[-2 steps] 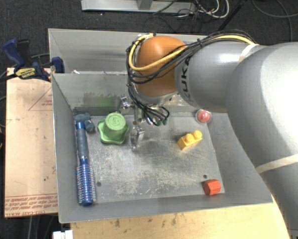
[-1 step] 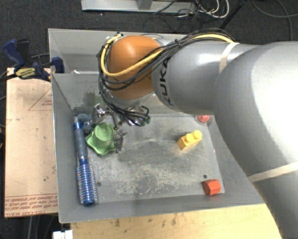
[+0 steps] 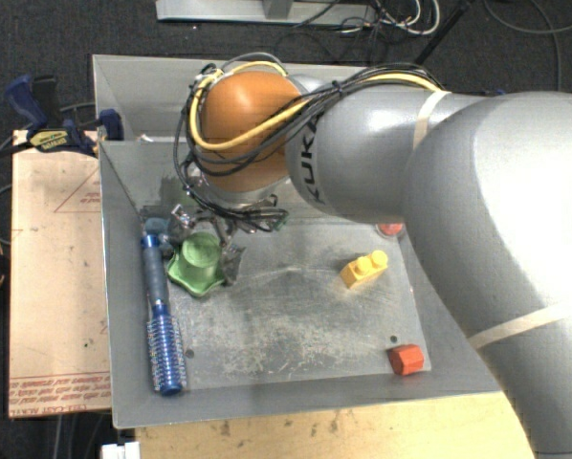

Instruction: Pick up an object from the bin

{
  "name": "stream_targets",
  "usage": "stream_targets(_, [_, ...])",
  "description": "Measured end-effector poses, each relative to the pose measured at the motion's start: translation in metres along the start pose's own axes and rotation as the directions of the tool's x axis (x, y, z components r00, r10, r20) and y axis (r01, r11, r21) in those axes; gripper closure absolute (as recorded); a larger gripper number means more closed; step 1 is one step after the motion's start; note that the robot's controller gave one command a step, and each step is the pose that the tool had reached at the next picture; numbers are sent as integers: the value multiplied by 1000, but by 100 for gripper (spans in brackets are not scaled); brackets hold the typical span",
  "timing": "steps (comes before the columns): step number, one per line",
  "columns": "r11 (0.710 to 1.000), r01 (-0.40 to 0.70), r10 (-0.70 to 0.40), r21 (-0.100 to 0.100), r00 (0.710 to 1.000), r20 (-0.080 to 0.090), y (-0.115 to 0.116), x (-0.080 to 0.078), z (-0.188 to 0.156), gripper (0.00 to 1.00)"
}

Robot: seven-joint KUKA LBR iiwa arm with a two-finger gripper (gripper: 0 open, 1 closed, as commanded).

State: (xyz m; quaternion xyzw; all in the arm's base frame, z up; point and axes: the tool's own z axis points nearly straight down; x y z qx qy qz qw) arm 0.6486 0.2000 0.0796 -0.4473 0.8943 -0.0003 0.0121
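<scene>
My gripper (image 3: 207,243) is down at the left side of the bin, under the arm's orange wrist cover. It stands open over a small green cup-shaped thing (image 3: 198,264) lying on the bin floor. One finger (image 3: 183,223) is at the cup's upper left and the other (image 3: 231,262) at its right side. Whether they touch the cup I cannot tell. A blue hairbrush (image 3: 160,314) lies lengthwise just left of the cup, along the bin's left wall.
A yellow toy brick (image 3: 363,269) lies right of centre and an orange-red block (image 3: 407,359) sits near the front right corner. A small red thing (image 3: 391,228) peeks out from under the arm, which covers the bin's back right part.
</scene>
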Motion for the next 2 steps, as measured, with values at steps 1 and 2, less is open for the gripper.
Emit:
stream_targets(1, [1000,0,0,-1,1000,0,0,0,0,100])
stream_targets(2, [997,77,-77,-6,997,-9,16,-6,-158,100])
